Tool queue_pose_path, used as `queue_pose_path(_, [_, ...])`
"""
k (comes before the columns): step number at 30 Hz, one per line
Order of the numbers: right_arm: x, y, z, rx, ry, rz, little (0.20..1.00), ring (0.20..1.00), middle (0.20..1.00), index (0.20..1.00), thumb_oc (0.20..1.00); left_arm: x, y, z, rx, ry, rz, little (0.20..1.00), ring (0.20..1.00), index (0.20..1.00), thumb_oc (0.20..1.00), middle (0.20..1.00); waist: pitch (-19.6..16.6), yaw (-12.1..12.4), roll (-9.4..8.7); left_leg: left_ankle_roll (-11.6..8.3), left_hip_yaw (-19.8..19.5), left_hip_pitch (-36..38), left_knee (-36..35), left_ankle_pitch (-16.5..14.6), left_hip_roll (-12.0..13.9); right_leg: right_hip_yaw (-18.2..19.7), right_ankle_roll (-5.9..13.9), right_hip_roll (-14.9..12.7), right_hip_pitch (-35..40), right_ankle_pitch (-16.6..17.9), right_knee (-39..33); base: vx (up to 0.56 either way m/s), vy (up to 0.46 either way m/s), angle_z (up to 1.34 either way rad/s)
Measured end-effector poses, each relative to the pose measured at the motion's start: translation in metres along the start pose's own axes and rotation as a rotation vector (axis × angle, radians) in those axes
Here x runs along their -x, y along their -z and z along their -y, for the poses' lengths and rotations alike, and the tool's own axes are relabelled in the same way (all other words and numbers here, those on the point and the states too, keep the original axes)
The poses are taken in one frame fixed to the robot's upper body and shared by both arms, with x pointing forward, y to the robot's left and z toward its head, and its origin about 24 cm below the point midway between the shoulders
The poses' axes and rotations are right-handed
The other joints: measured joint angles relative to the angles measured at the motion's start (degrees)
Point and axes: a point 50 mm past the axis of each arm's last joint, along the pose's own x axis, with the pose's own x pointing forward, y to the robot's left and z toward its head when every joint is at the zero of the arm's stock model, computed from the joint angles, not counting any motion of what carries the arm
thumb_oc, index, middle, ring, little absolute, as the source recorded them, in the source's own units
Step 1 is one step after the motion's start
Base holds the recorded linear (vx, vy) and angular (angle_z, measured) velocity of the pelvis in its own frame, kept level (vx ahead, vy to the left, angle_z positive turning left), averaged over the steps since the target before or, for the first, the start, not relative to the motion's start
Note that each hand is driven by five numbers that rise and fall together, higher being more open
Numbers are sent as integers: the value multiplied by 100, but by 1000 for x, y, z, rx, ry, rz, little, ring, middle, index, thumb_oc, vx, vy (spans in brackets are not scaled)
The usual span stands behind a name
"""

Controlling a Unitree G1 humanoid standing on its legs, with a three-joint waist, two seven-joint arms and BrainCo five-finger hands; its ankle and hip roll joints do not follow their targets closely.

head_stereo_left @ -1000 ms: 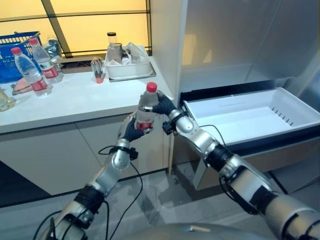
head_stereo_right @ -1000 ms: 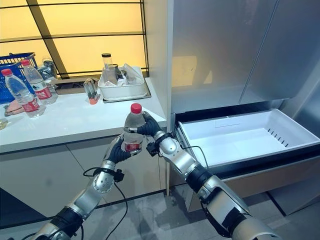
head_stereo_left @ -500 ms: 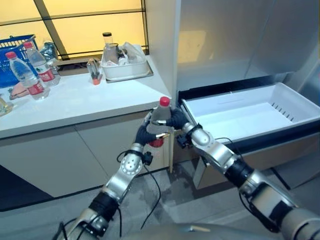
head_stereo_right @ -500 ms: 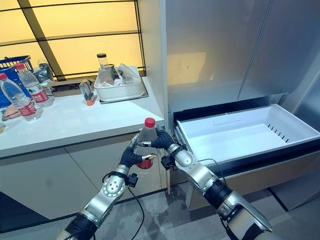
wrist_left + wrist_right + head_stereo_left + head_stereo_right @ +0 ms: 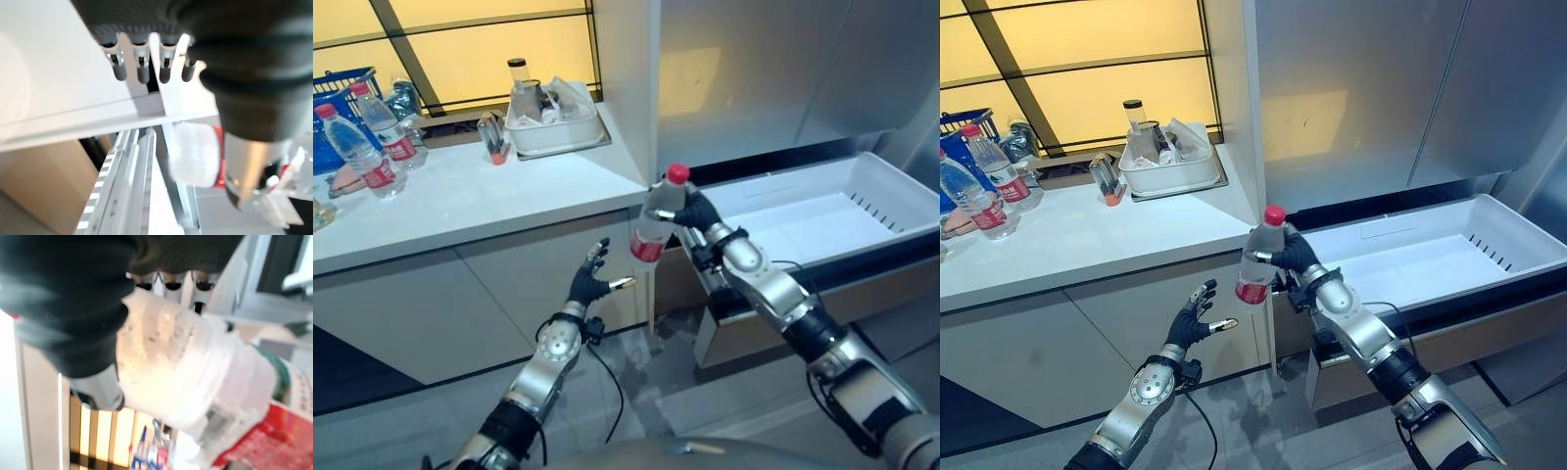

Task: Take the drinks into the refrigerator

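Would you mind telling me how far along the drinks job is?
Done: the refrigerator drawer is pulled out, nothing visible in it. In hand: the right hand grips one bottle beside the drawer; the left hand is open below. Left: lay it inside, then fetch two bottles from the counter.

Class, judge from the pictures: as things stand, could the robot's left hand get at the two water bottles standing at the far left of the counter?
Probably yes. The left hand is open, holds nothing, and hangs below the counter edge. Nothing stands between it and the two bottles, though the arm must rise and reach far.
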Motion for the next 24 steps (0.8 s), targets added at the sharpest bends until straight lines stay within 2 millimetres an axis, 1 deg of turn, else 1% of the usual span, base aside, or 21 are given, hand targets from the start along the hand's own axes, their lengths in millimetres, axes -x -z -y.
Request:
queue_pose_path(1, [2,-6,11,25,21,17,200,200,200,200,200,4,4,0,4,16,-17,1000,1000,1000,1000,1000,31,5,-10,-4,6,1,0,-3,-1,10,3,-1,-4,-2,0,3,2,-4])
queue_pose_path(3, [4,-12,22,43,47,40,200,200,200,200,200,8,9,0,4,31,-37,1000,1000,1000,1000,1000,82,3,-16,-4,9,2,0,-4,1,17,3,1,-8,-2,0,0,0,0])
queue_pose_path(4, [6,-19,35,63,85,65,200,200,200,200,200,14,15,-1,13,46,-62,1000,1000,1000,1000,1000,141,2,-25,-5,11,1,1,-4,2,29,2,1,-16,-2,0,1,2,-3])
queue_pose_path(5, [6,-21,40,68,100,70,200,200,200,200,200,16,18,-1,13,53,-70,1000,1000,1000,1000,1000,152,2,-30,-5,12,-3,2,-5,2,34,2,2,-23,-1,0,4,3,-3])
queue_pose_path(6, [9,-25,50,91,118,79,200,200,200,200,200,20,21,-1,40,63,-87,1000,1000,1000,1000,1000,153,5,-32,-9,16,-38,2,-8,1,42,2,1,-57,-1,0,0,0,0])
queue_pose_path(9, [14,-32,72,131,184,92,200,200,200,200,200,26,27,0,92,75,-114,1000,1000,1000,1000,1000,189,-2,-67,-10,18,-73,25,-6,1,50,1,4,-100,0,1,0,0,0])
queue_pose_path(11, [16,-34,79,136,215,96,200,200,200,200,200,26,27,0,121,81,-113,1000,1000,1000,1000,1000,215,-4,-97,-11,19,-75,26,-6,1,57,1,5,-101,0,1,0,0,0])
queue_pose_path(13, [19,-37,88,151,248,102,200,200,200,200,200,26,21,0,138,95,-88,1000,1000,1000,1000,1000,276,-2,-151,-11,20,-78,26,-6,1,63,2,5,-106,0,1,0,0,0])
queue_pose_path(16, [22,-36,98,161,276,91,200,200,200,200,200,26,15,-2,150,102,-65,1000,1000,1000,1000,1000,312,0,-205,-9,19,-84,26,-8,0,61,2,4,-111,-1,1,0,0,0])
queue_pose_path(18, [25,-31,108,173,308,66,200,200,200,200,200,26,15,-5,148,99,-63,1000,1000,1000,1000,1000,324,1,-223,-10,19,-91,25,-10,0,59,3,4,-116,-2,0,0,0,0])
queue_pose_path(20, [28,-25,119,176,358,37,200,200,200,200,200,27,15,-9,146,87,-66,1000,1000,1000,1000,1000,326,7,-226,-10,16,-121,26,-10,-1,51,3,4,-143,-2,0,0,0,0])
queue_pose_path(22, [32,-17,131,163,419,-6,200,200,200,200,200,29,16,-11,151,78,-71,1000,1000,1000,1000,1000,327,10,-226,-10,2,-163,28,-7,-6,47,3,3,-171,-1,1,1,-1,2])
queue_pose_path(23, [35,-9,139,161,462,-42,200,200,200,200,200,30,17,-12,155,73,-75,1000,1000,1000,1000,1000,329,13,-227,-11,-1,-171,28,-7,-7,42,3,2,-178,-1,1,0,0,0])
queue_pose_path(24, [37,-5,142,162,479,-60,200,200,200,200,200,30,18,-12,154,73,-77,1000,1000,1000,1000,1000,332,20,-224,-16,-3,-174,28,-4,-8,34,3,2,-180,-1,1,0,0,0])
